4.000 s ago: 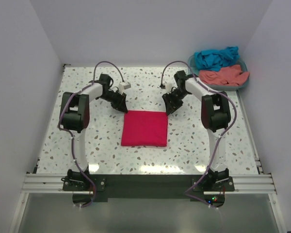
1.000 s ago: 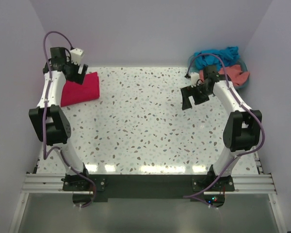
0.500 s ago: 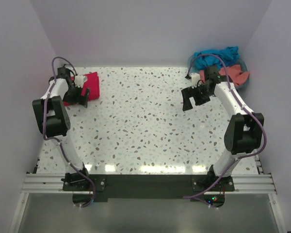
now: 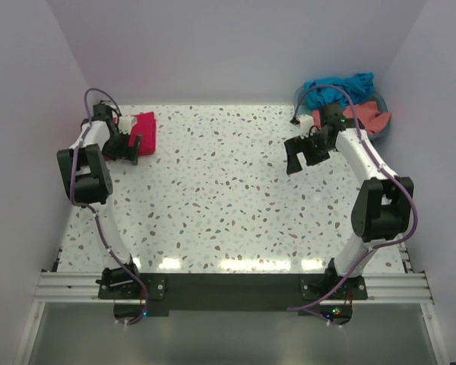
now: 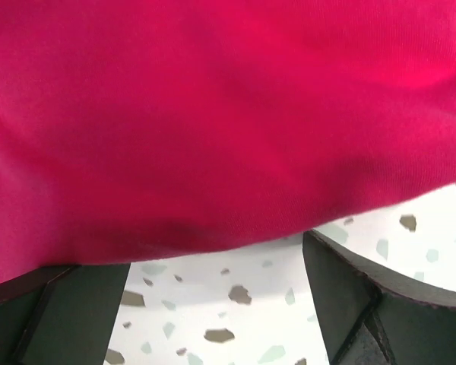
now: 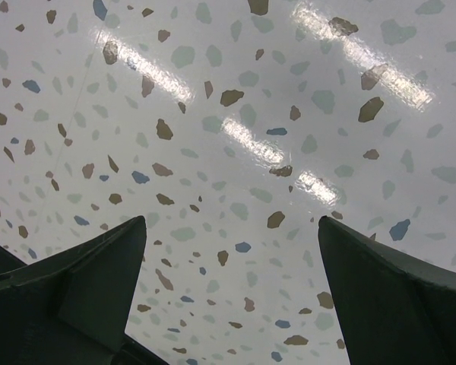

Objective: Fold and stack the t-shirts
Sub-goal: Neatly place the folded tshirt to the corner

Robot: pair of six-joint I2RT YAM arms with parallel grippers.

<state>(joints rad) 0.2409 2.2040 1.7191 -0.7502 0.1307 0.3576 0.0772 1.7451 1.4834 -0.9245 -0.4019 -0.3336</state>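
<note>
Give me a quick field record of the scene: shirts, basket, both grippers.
folded: crimson-pink cloth t-shirt, flat at the far-left corner of the speckled table
basket: teal plastic basket, far right
in basket: teal-blue t-shirt and salmon-coral t-shirt, both crumpled
left gripper: open, at the crimson-pink shirt's edge, not gripping it
right gripper: open, over bare table, empty

Speckled tabletop (image 4: 228, 198) lies open between left gripper (image 4: 129, 150) and right gripper (image 4: 298, 162). Obstacles: folded crimson-pink t-shirt (image 4: 146, 128) at the far-left corner, just beside the left gripper; heaped teal basket (image 4: 381, 131) at the far-right corner; walls (image 4: 30, 114) closing both sides.
</note>
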